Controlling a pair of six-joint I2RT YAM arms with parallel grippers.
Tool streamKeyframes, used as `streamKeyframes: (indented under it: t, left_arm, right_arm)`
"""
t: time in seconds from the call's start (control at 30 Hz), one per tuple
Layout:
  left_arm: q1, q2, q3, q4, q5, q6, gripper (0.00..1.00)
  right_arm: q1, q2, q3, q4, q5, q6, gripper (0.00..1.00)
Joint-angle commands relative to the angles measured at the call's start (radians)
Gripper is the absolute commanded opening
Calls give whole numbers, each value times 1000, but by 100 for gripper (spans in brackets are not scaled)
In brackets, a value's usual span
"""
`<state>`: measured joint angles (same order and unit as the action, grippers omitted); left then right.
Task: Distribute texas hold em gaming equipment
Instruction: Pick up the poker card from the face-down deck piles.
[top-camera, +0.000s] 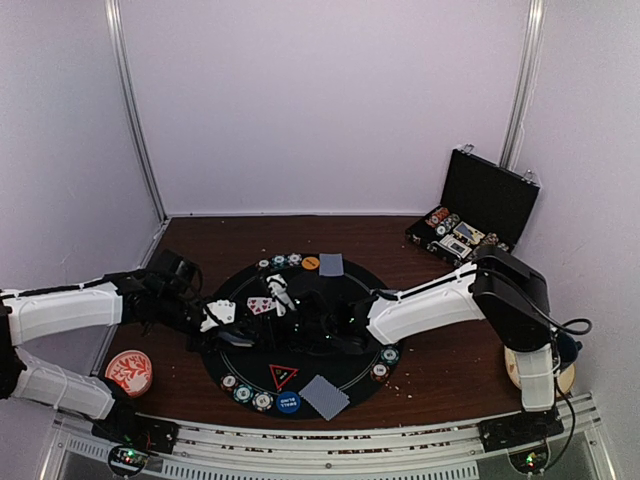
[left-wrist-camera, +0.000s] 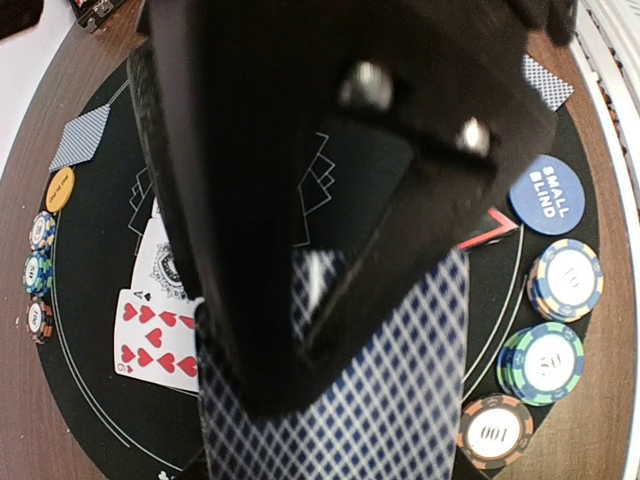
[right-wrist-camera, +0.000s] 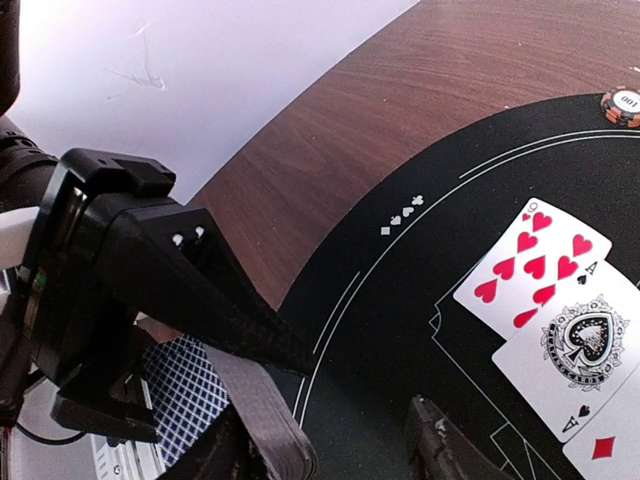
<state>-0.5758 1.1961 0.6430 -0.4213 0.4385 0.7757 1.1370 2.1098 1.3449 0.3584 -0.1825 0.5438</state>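
My left gripper (left-wrist-camera: 300, 355) is shut on a deck of blue-checked playing cards (left-wrist-camera: 390, 400), held over the left of the black round mat (top-camera: 345, 285). From the right wrist view the deck (right-wrist-camera: 180, 390) shows with its grey edge toward my right gripper (right-wrist-camera: 320, 460). That gripper's jaws stand apart, and the deck's end lies by the left one. Face up on the mat lie a nine of hearts (right-wrist-camera: 530, 265) and an ace of spades (right-wrist-camera: 580, 345). Striped chips (left-wrist-camera: 545, 362), a blue small-blind disc (left-wrist-camera: 545, 193), a red triangle marker (top-camera: 283, 377) and an orange disc (top-camera: 310, 263) ring the mat.
An open black case (top-camera: 480, 200) with more chips stands at the back right. A red-and-white dish (top-camera: 129, 371) sits at the front left off the mat. Face-down card pairs lie at the mat's far edge (top-camera: 331, 264) and near edge (top-camera: 325, 397).
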Motion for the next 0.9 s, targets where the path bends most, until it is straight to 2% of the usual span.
streamKeyframes:
  t: [0.0, 0.37, 0.5, 0.57, 0.6, 0.77, 0.87]
  left_arm:
    - [-10, 2, -3, -6, 41, 7, 10]
    - [-10, 20, -8, 9, 24, -3, 10]
    - [-9, 24, -11, 16, 21, -3, 10]
    - [-9, 25, -11, 16, 20, -4, 10]
    - [-10, 24, -11, 18, 19, -5, 10]
    - [-9, 16, -14, 27, 12, -18, 10]
    - [-8, 11, -17, 45, -10, -32, 10]
  right_arm:
    - [-49, -50, -53, -36, 114, -21, 50]
    - [-49, -132, -109, -23, 29, -83, 36]
    - [-49, -154, -135, 3, -37, -101, 16]
    - [-49, -159, -148, 37, -85, -99, 2]
    - [-49, -162, -155, 49, -99, -96, 0]
    - [-62, -190, -204, 105, -122, -61, 0]
    - [-81, -240, -295, 180, -119, -20, 0]
